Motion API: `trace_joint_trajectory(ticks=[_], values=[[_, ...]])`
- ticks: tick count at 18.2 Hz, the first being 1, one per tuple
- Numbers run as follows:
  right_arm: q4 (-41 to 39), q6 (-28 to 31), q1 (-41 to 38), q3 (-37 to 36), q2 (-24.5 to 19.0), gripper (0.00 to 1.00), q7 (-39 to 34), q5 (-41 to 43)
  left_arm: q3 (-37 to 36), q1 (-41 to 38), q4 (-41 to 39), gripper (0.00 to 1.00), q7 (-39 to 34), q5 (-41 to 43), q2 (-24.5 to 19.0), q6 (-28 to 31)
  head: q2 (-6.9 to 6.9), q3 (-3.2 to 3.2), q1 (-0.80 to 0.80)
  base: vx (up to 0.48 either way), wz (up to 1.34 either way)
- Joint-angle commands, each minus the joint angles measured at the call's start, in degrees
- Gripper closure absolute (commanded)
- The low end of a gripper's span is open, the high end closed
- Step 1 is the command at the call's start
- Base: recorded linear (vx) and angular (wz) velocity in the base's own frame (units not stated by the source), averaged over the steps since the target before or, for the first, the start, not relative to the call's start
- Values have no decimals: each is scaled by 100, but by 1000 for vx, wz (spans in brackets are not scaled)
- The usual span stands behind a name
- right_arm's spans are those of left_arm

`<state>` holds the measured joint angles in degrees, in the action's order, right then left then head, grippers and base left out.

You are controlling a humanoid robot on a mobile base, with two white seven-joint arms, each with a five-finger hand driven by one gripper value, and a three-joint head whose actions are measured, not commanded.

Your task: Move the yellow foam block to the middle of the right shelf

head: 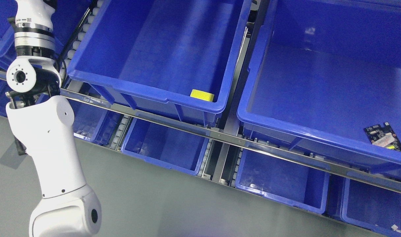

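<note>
Currently, the head view is showing a tilted rack of blue plastic bins on roller shelving, seen from above.

The yellow foam block [202,95] is lying inside the large left bin [147,89] of the upper row. It is sitting at the near right corner of that bin's floor, just behind the front rim and close to the right wall. Only its top and part of one face are showing above the rim. Nothing else is showing in this bin.

The large right bin [319,131] of the same row is holding a dark circuit board [384,137]. The board is lying flat on the bin floor near the front right corner, with a pale label and a small yellow mark on it.

A metal rail [220,135] is running diagonally along the front edge of the shelf below both large bins. Beneath it, a lower row of smaller blue bins [164,144] is showing; their visible floors are bare.

The left arm [52,148] is rising from the lower left corner along the left edge of the picture, its white casing and silver wrist joint reaching up to the top left corner. Its hand is lying outside the frame, so the state of the fingers cannot be told. The arm is well apart from the yellow foam block.
</note>
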<state>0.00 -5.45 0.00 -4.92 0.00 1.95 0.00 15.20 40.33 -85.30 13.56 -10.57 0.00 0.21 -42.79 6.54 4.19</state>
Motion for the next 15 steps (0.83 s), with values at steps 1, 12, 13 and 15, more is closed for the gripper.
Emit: trace_joint_trajectory(ticks=[1, 12, 13, 15], values=[[-100, 0, -9, 0, 100, 0, -1, -18, 150, -367, 145, 0, 94, -771, -100, -3, 0, 0, 0, 0, 0], [-100, 0, -9, 0, 100, 0, -1, -18, 184, -1343, 304, 0, 33, -745, -100, -1427, 0, 0, 0, 0, 0], [-100, 0, -9, 0, 100, 0, -1, -18, 193, -1378, 304, 0, 33, -745, -100, -1427, 0, 0, 0, 0, 0], [-100, 0, -9, 0, 100, 0, -1, -18, 193, -1431, 304, 0, 24, -745, -100, -1392, 0, 0, 0, 0, 0]])
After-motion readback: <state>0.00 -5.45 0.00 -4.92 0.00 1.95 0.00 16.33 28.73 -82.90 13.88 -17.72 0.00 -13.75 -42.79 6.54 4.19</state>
